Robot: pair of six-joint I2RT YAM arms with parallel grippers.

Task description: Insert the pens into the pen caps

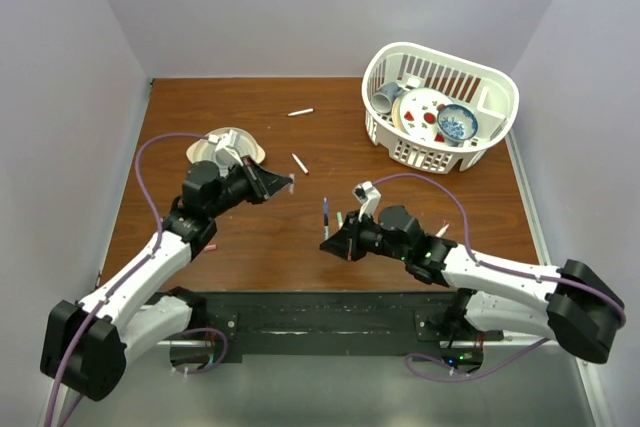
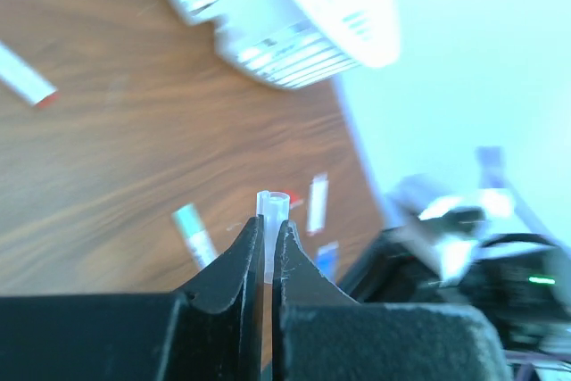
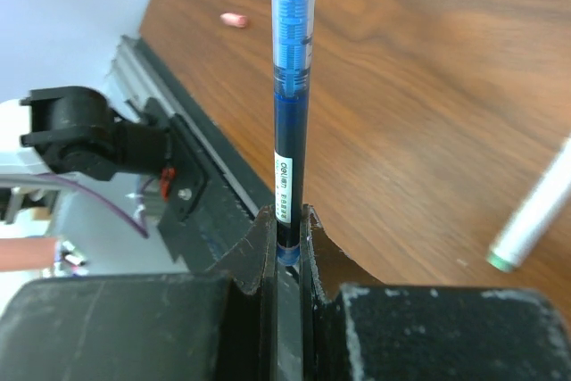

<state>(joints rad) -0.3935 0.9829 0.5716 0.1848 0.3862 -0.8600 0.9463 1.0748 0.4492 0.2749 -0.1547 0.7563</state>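
Observation:
My left gripper point(image 2: 269, 226) is shut on a small translucent white pen cap point(image 2: 272, 207) that pokes out past the fingertips, open end up. In the top view this gripper point(image 1: 288, 184) hangs left of centre. My right gripper point(image 3: 287, 217) is shut on the lower end of a dark blue pen point(image 3: 291, 86) that stands up from the jaws. From above, the right gripper point(image 1: 329, 238) and its blue pen point(image 1: 325, 213) are a short way right of the left one. Two white pens point(image 1: 300, 163) point(image 1: 300, 112) lie further back. A pink cap point(image 3: 235, 20) lies near the front edge.
A white basket point(image 1: 385, 127) of dishes stands at the back right. A cream dish with a grey middle sits behind the left arm. A white pen with a green end point(image 3: 533, 213) lies just behind the right gripper. A green-tipped pen point(image 2: 194, 235) lies on the wood.

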